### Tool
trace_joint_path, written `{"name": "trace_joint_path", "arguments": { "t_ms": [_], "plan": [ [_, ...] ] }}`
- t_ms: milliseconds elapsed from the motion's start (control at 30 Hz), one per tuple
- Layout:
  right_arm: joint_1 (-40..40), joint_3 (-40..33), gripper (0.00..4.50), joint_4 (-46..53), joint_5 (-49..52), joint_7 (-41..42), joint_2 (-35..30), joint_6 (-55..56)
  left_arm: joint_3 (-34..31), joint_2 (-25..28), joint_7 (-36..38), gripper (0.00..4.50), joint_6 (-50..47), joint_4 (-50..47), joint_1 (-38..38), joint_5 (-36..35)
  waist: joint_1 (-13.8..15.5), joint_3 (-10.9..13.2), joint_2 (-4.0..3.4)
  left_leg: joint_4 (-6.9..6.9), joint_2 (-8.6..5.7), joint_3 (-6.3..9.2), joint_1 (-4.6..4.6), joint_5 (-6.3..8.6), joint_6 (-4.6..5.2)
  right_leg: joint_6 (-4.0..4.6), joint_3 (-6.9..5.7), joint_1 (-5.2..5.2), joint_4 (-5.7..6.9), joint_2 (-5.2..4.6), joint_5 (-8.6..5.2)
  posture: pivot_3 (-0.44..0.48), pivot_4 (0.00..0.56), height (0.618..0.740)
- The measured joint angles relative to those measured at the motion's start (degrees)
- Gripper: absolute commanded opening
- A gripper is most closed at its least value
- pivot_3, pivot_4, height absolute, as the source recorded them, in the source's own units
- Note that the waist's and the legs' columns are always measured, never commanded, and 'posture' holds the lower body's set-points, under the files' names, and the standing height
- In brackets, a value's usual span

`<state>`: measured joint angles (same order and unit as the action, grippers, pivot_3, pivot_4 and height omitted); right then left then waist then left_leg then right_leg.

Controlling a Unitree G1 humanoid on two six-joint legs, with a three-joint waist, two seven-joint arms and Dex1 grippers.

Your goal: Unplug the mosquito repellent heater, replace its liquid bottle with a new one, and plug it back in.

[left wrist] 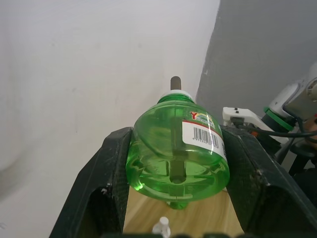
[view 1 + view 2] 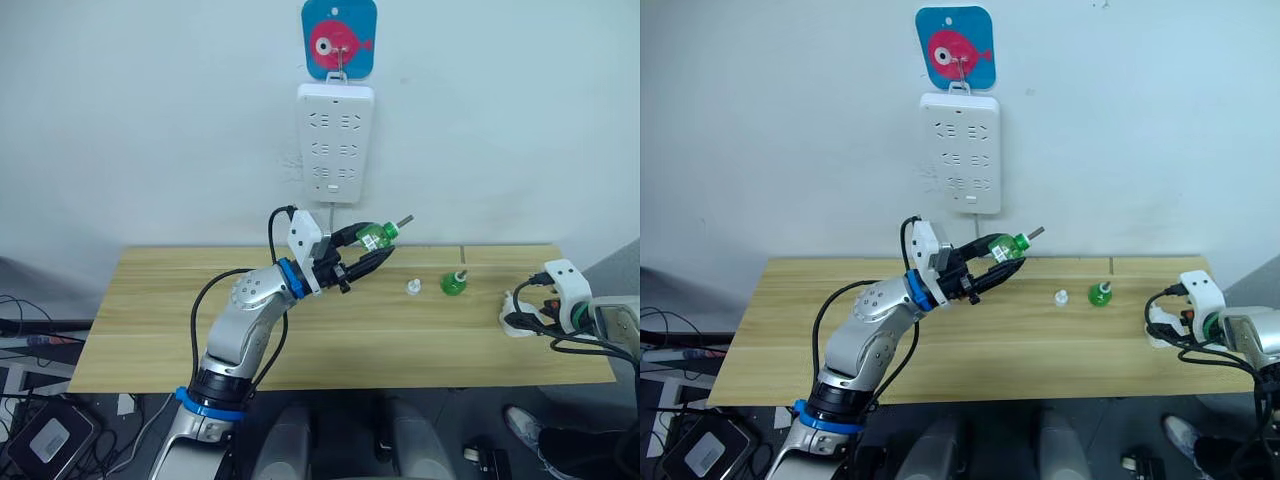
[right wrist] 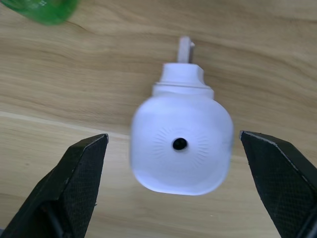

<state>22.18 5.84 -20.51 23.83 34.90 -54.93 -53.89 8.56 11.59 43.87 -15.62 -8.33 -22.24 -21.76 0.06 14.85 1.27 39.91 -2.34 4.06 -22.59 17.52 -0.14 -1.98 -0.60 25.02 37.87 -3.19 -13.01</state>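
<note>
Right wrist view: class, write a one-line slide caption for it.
Open right gripper poised over the white mosquito repellent heater lying on the wooden table.

My left arm is silver-grey metal with a blue ring at the wrist and another near the base, black cables looping along it. My left claw (image 2: 372,254) has 2 black textured fingers (image 1: 101,188) behind a white housing.

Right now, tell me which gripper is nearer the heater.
Right. The right gripper hangs open just above the heater on the table; the left gripper holds a green bottle far across it.
</note>
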Motion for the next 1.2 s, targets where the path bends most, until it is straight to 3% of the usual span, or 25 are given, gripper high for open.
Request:
{"name": "trace_joint_path", "arguments": {
  "t_ms": [633,800,1033,1200],
  "plan": [
    [6.0,1.1,4.45,-13.7,-11.6,11.5,4.0,8.4,0.8,2.1,0.5,2.32,-3.0,-2.8,0.8,-0.4,0.0,0.3,-0.15,-0.01,0.0,0.0,0.0,-0.03,-0.06,0.0,0.01,0.0,-0.04,-0.01,0.0,0.043,0.299,0.74],
    [7.4,0.7,2.98,-16.0,-13.5,13.0,4.4,8.6,0.8,2.3,0.5,2.32,-3.0,-2.8,0.8,-0.3,-0.1,0.3,-0.11,-0.01,0.01,-0.01,0.03,-0.03,-0.07,0.0,0.02,-0.05,-0.06,-0.02,0.0,0.038,0.307,0.74],
    [6.9,0.0,2.97,-16.7,-13.7,16.6,3.5,10.0,0.9,2.8,0.7,2.32,-3.0,-2.7,0.6,-0.4,-0.1,0.6,-0.21,-0.01,-0.01,0.01,-0.04,-0.03,-0.06,0.01,0.01,-0.02,-0.11,-0.04,0.0,0.041,0.31,0.74],
    [0.7,-2.5,2.97,-4.5,-6.6,30.9,-7.9,1.7,0.2,6.8,5.6,2.32,-5.7,-2.7,0.3,-3.7,0.0,1.0,-0.82,-0.01,-0.05,0.04,-0.17,0.0,-0.01,0.01,-0.02,0.08,-0.1,-0.07,0.0,0.02,0.308,0.74]
  ]
}}
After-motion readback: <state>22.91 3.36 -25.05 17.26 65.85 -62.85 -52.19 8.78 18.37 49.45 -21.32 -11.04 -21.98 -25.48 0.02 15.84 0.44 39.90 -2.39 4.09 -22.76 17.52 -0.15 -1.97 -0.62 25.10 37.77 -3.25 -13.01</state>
